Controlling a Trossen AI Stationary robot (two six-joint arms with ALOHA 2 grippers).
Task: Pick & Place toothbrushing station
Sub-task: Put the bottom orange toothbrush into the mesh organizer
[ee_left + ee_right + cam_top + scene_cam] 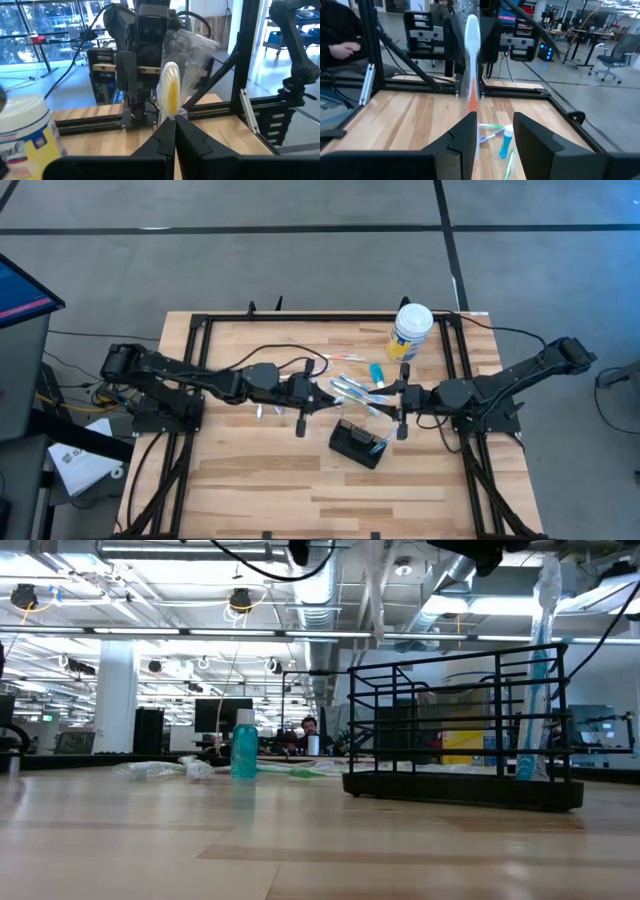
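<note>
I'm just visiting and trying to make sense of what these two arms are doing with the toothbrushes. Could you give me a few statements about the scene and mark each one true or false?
1. The left gripper is shut on a wrapped toothbrush. True.
2. The black toothbrushing station sits on the floor beside the table. False: it stands on the wooden table, in front of the two grippers.
3. The right gripper has its fingers apart. True; a toothbrush shows between them, though whether they grip it cannot be told.
4. The white-lidded tub lies tipped over in the table's middle. False: it stands upright near the far edge.
5. Loose toothbrushes lie on the table. True.
</note>
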